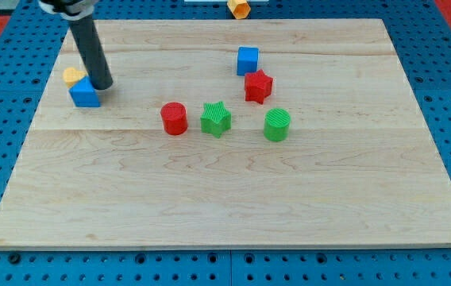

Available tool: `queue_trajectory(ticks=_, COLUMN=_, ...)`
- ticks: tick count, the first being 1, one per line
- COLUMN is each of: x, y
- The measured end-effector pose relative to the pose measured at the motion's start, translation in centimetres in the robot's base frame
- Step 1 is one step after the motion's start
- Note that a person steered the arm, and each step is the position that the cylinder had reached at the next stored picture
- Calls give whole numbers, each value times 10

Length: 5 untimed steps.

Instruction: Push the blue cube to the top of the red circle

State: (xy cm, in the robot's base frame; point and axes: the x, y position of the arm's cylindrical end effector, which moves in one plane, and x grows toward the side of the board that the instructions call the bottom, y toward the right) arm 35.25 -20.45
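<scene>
Blue cube sits near the board's top edge; my tip, fingerless, touches another blue block at the left edge; pushing it risks moving the wrong one toward the red circle.

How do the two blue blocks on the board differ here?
The blue block at the view's left touches my tip and sits beside a yellow block; the blue cube near the top stands free of the tip, just above the red star. The left one sits turned at an angle, the top one squarer to the view. Both are blue, similar in size.
</scene>
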Motion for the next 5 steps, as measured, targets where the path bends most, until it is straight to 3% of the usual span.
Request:
queue_trajectory(ticks=4, x=-99, y=220)
queue_trajectory(ticks=5, x=-85, y=293)
